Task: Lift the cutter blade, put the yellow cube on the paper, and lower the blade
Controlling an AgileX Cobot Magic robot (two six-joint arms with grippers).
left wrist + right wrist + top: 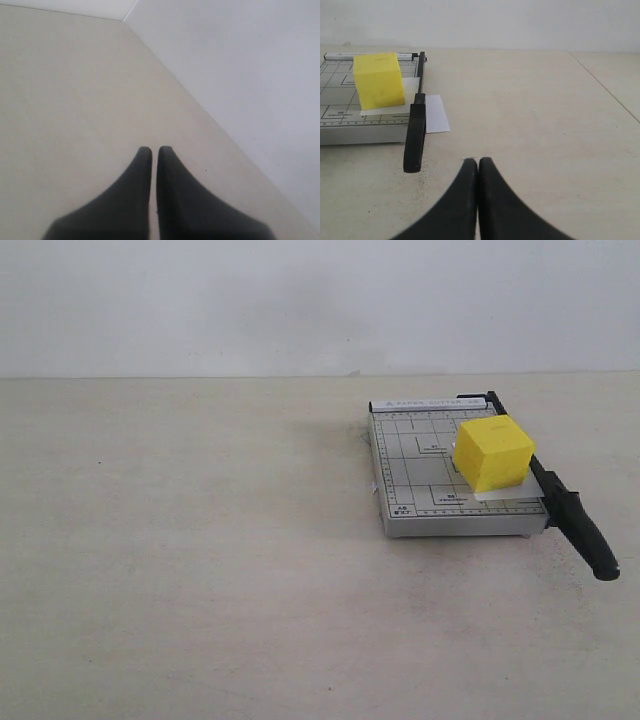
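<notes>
The yellow cube (493, 451) (379, 80) rests on the white paper (508, 492) (434, 113), which lies on the grey gridded cutter base (415, 475) (340, 107) and sticks out past the blade side. The black cutter blade (572, 515) (415, 127) lies down along the base's edge, its thick handle reaching beyond the front. My right gripper (478, 161) is shut and empty, some way off from the handle's end. My left gripper (152, 149) is shut over bare table, holding nothing. Neither gripper shows in the exterior view.
The beige table (200, 560) stretches wide to the left of the cutter. A pale wall (300, 300) runs along the table's far edge, and the wall (250, 75) also shows close by in the left wrist view.
</notes>
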